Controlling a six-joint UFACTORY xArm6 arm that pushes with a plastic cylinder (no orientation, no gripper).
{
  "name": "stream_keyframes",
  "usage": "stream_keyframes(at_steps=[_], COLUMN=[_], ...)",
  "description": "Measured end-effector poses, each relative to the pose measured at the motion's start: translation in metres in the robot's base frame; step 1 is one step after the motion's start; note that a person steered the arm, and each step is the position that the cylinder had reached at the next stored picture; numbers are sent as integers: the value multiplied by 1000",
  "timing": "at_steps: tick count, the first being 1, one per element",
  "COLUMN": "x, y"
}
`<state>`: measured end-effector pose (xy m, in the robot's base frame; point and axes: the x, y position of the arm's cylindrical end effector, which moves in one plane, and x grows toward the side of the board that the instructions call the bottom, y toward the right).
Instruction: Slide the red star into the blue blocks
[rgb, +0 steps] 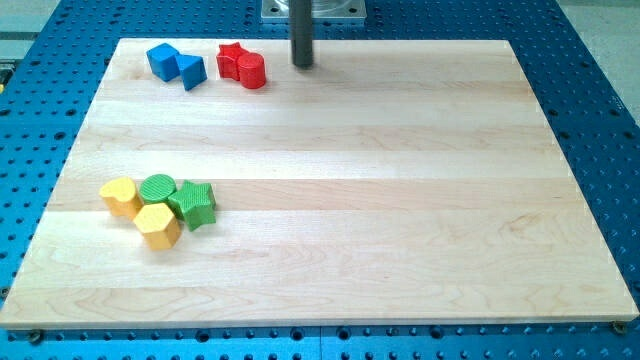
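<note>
Your tip (303, 64) sits at 3 o'clock of the red cylinder (252, 71), which touches the red star block (232, 60). No pincer exists, so nothing is grasped. Pushing toward 9 o'clock risks driving the cylinder into the 2 blue blocks (177, 64) too.

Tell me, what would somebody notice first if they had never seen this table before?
Probably the bright blocks on the pale wooden board. At the view's top left sit a blue cube and a blue wedge-like block, with the red star and a red cylinder just right of them. Lower left huddle two yellow blocks, a green cylinder and a green star. My tip stands right of the red pair, not touching.
</note>
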<state>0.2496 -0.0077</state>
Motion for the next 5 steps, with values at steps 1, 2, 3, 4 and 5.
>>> stream_keyframes(at_steps=[1,2,3,4,5], x=[14,8,-3,-2,33], y=[-54,-87,-120,-134,-66])
